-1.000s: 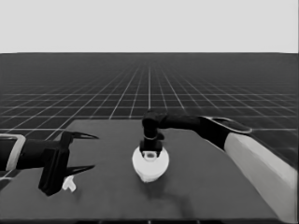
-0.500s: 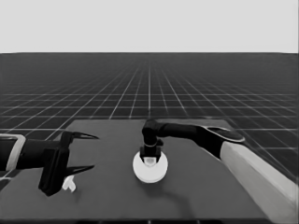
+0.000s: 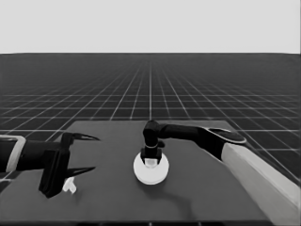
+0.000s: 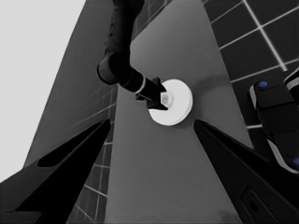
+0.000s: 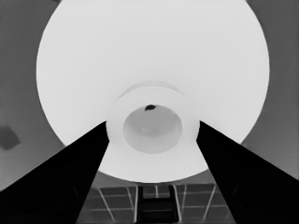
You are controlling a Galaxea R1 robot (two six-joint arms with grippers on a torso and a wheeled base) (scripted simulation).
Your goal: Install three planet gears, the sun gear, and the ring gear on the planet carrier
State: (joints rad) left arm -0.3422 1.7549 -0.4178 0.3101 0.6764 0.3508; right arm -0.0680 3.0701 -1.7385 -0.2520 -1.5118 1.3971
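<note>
Gripping the larger round part's (image 3: 150,169) hub: right pincer (image 3: 151,159).

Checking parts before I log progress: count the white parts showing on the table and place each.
2. A round part lies mid-table under the right gripper; a thin white piece lies by the parked left gripper. Gears may be hidden beneath the round part.

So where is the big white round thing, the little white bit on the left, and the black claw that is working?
Larger round part (image 3: 150,175), head view: its front rim.
Thin white piece (image 3: 70,186), head view: its middle.
Right gripper (image 3: 151,162), head view: between its fingertips, on the raised middle.
</note>
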